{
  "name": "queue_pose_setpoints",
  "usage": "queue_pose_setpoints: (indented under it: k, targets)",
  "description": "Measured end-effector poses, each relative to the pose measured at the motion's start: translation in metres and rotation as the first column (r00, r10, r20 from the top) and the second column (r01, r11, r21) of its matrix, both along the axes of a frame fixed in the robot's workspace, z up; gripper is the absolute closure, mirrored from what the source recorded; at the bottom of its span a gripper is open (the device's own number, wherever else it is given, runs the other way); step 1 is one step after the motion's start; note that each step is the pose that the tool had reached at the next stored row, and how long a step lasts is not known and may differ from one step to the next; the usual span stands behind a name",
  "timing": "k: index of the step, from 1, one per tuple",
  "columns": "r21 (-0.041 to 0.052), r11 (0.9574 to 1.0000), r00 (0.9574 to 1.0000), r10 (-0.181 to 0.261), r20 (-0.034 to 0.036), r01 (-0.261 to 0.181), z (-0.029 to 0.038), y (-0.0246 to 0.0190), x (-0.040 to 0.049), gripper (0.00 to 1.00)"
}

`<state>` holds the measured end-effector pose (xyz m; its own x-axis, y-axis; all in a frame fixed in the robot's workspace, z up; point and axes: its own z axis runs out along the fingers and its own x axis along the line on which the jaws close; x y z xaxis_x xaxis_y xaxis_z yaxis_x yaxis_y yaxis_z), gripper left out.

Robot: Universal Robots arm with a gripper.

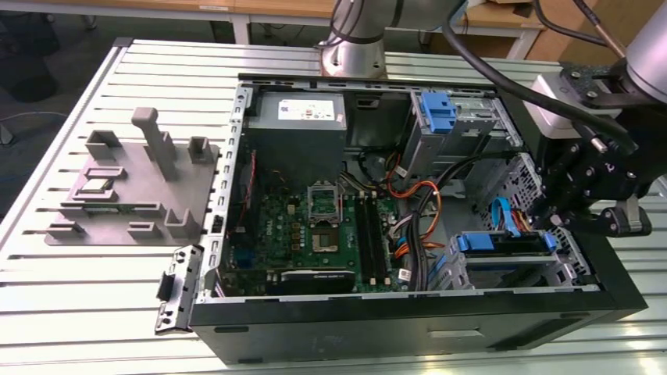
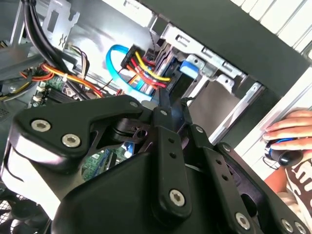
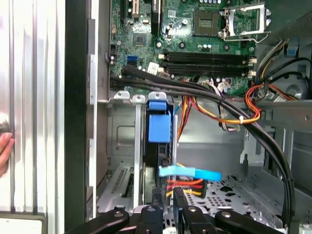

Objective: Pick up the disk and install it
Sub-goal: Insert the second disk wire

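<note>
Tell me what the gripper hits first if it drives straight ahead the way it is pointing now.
Probably the disk standing on edge in the drive cage, or the cable plugs at its near end. The gripper points along that slot, though depth is hard to judge.

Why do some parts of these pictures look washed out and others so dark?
In the exterior view, light glares off the ribbed metal table. In the second wrist view, the black pincer looms dark and soft up close. In the first wrist view, the motherboard is evenly lit.

Disk carrier — glossy blue plastic; drive cage — bare grey metal; fingers matt black.
</note>
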<state>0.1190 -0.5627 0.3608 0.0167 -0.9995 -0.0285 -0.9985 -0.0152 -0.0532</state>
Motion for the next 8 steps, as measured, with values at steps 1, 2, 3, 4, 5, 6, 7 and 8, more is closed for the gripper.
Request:
queue_pose_setpoints:
  k: [1,2,3,4,5,6,7,8]
  targets:
    - [0.0001,1.0000,1.0000,0.000,0.0005,0.000,-0.0001,0.0000,-0.0023,0.76]
    - [0.0001,1.0000,1.0000,0.000,0.0007,0.000,-0.0002,0.0000,-0.0034,0.76]
    - [0.0000,1.0000,1.0000,0.000,0.0008,0.000,-0.0002,-0.0001,-0.0034,0.76]
    - [0.0001,1.0000,1.0000,0.000,0.0008,0.000,-0.0002,0.0000,-0.0034,0.76]
    - [0.0001,1.0000,1.0000,0.000,0.0008,0.000,-0.0002,0.0000,-0.0037,0.76]
    - [0.0001,1.0000,1.0000,0.000,0.0008,0.000,-0.0002,0.0000,-0.0039,0.76]
    - [0.0000,1.0000,1.0000,0.000,0.0008,0.000,-0.0002,0.0000,-0.0039,0.76]
    - [0.0001,1.0000,1.0000,0.000,0.0008,0.000,-0.0002,0.0000,-0.0040,0.76]
